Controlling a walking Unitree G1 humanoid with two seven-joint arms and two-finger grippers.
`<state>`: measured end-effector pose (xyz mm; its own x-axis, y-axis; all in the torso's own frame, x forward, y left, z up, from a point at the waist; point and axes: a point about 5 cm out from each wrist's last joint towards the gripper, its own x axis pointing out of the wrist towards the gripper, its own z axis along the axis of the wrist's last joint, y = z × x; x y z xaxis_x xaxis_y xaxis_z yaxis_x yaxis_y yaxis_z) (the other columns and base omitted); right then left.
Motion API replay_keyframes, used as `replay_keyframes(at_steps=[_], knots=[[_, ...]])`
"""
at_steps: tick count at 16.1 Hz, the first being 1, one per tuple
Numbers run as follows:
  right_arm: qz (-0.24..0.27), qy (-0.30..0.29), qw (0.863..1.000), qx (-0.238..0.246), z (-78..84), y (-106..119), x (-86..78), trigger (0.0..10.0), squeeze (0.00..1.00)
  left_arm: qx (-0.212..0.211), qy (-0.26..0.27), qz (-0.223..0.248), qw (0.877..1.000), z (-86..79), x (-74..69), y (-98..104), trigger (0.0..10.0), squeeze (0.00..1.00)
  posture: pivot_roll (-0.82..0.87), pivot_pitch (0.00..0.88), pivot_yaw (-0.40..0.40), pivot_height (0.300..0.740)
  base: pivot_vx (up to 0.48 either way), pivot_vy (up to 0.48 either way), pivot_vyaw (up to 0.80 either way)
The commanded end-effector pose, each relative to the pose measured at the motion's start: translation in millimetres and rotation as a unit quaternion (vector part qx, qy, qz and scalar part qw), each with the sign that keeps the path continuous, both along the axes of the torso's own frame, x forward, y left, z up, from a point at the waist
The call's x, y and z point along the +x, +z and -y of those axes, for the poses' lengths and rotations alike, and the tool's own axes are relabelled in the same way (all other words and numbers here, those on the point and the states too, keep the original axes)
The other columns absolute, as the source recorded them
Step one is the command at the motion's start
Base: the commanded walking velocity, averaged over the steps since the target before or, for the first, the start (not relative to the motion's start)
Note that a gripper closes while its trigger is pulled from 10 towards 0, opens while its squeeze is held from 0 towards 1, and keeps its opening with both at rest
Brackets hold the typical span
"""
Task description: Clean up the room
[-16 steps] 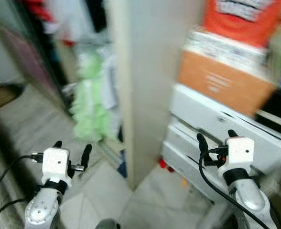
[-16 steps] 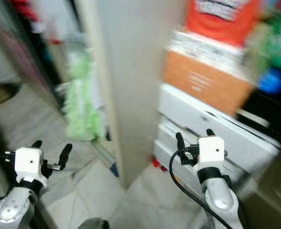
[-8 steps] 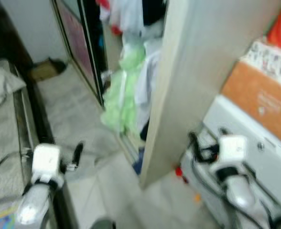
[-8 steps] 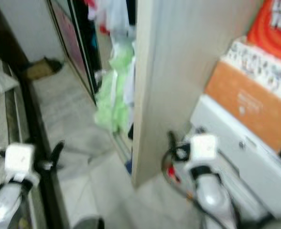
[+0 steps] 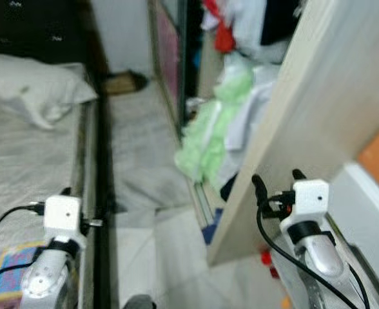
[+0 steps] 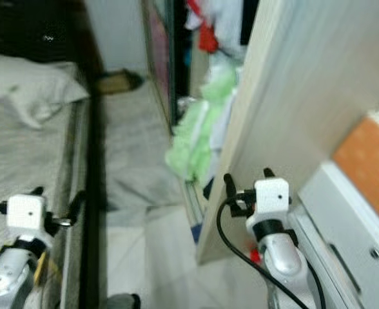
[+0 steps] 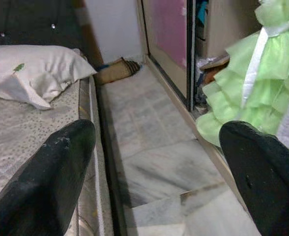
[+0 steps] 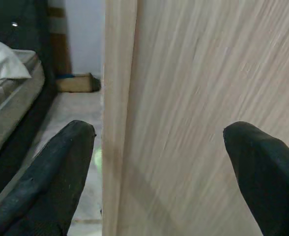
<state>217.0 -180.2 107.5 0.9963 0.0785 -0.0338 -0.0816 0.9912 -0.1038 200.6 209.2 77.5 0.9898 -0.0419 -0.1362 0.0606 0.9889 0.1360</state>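
Both grippers, left [image 5: 80, 215] and right [image 5: 278, 185], are hanging wide-fingered and empty; green dress [image 5: 210, 138] at twelve o'clock is spilling out, tidying barely begun.

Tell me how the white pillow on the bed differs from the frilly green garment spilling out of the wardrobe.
The white pillow is plain and off-white with one small green mark; the frilly green garment is pale green with tiers of ruffles and a white ribbon. The pillow lies flat on the grey mattress, while the garment hangs from the open wardrobe down towards the floor. Both are soft fabric things.
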Motion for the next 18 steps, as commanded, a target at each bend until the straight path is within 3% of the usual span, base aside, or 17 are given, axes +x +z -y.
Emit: replay_keyframes(at_steps=[1, 5, 9, 15, 18], knots=[[-0.006, 0.000, 1.000, -0.004, 5.0, -0.5, -4.7, 10.0, 0.00, -0.008, -0.013, -0.003, 1.000, 3.6, -2.8, 0.3, 10.0, 0.00, -0.04, 0.064, -0.048, 0.740, 0.000, 0.000, 0.80], [-0.097, 0.102, 0.990, 0.014, 10.6, -23.8, -41.9, 10.0, 0.00, -0.017, -0.037, -0.016, 0.999, 7.3, -9.4, -2.4, 10.0, 0.00, -0.04, 0.069, -0.048, 0.740, 0.000, 0.000, 0.80], [-0.138, 0.163, 0.977, 0.025, 6.7, -32.7, -48.8, 10.0, 0.00, -0.017, -0.043, -0.016, 0.999, 9.6, -6.9, -2.4, 10.0, 0.00, -0.05, 0.067, -0.044, 0.740, 0.000, 0.000, 0.57], [-0.124, 0.217, 0.968, 0.035, -6.1, -30.9, -23.1, 10.0, 0.00, -0.013, -0.041, -0.014, 0.999, 8.9, -6.2, -0.9, 10.0, 0.00, -0.02, 0.064, -0.050, 0.740, 0.000, 0.000, 0.76], [-0.068, 0.190, 0.979, 0.023, -7.6, -13.0, 2.1, 10.0, 0.00, -0.013, -0.037, -0.013, 0.999, 10.0, -5.6, -1.2, 10.0, 0.00, -0.02, 0.058, -0.054, 0.740, 0.000, 0.000, 0.80]])
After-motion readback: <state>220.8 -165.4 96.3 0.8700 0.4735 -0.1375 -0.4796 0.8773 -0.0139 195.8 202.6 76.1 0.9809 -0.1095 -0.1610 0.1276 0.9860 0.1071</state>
